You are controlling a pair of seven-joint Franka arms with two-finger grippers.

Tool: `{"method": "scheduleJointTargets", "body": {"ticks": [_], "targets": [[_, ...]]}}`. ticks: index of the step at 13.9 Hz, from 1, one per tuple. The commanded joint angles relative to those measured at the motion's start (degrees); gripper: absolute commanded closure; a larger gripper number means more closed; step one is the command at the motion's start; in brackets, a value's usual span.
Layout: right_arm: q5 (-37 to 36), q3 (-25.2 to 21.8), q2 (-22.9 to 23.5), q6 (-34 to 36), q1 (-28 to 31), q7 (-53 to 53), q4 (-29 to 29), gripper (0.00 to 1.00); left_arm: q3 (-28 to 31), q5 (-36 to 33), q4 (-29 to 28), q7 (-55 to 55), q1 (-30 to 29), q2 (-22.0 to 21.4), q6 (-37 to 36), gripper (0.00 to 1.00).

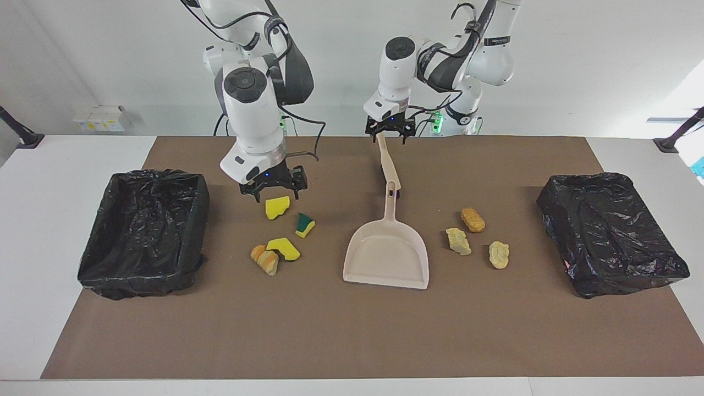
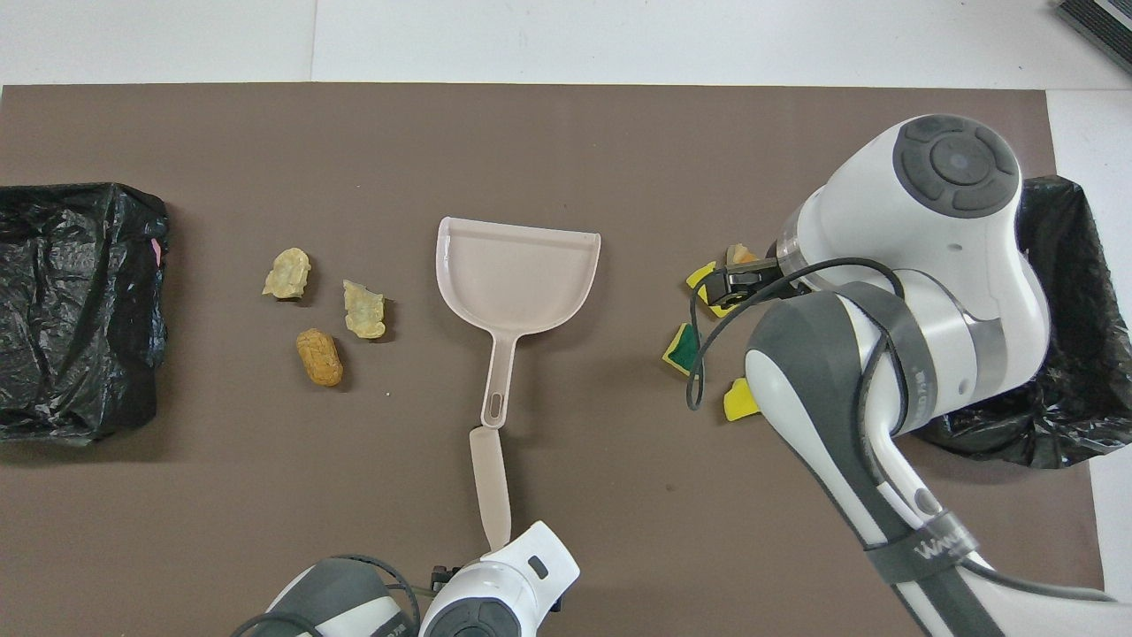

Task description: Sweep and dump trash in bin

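Observation:
Four pieces of trash lie toward the right arm's end: a yellow sponge (image 1: 276, 207), a green-backed piece (image 1: 304, 224), another yellow sponge (image 1: 283, 248) and an orange lump (image 1: 265, 259). Three tan and orange lumps (image 1: 473, 219) (image 1: 458, 241) (image 1: 499, 254) lie toward the left arm's end. Between the two groups are the beige dustpan (image 1: 388, 256) and the brush (image 1: 388, 165). My right gripper (image 1: 275, 195) hangs open high over the first yellow sponge. My left gripper (image 1: 389, 137) stands open over the brush handle's end. In the overhead view the right arm (image 2: 902, 292) hides part of the sponges.
Two bins lined with black bags stand at the table's ends, one (image 1: 143, 231) at the right arm's end and one (image 1: 610, 236) at the left arm's end. A brown mat (image 1: 352, 335) covers the table.

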State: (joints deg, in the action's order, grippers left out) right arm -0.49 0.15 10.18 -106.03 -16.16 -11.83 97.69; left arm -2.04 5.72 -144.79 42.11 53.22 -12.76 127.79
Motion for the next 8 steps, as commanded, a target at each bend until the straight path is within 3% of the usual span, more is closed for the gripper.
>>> {"method": "scheduleJointTargets", "body": {"ticks": [1, 3, 6, 8], "targets": [[1.1, 0.2, -1.2, -0.3, 0.3, -0.3, 1.4, 0.00, 1.1, 0.6, -1.3, 2.2, 1.4, -0.3, 1.9, 0.00], [1.1, 0.2, -1.2, -0.2, 0.3, -0.3, 1.4, 0.00, 1.1, 0.7, -1.4, 2.4, 1.4, -0.3, 2.4, 0.00], [1.1, 0.2, -1.2, -0.3, 0.3, -0.3, 1.4, 0.00, 1.0, 0.7, -1.4, 3.3, 1.4, -0.3, 2.2, 0.45], [1.1, 0.3, -1.3, -0.3, 0.3, -0.3, 1.4, 0.00, 1.0, 0.7, -1.4, 3.4, 1.5, -0.3, 2.0, 0.46]]}}
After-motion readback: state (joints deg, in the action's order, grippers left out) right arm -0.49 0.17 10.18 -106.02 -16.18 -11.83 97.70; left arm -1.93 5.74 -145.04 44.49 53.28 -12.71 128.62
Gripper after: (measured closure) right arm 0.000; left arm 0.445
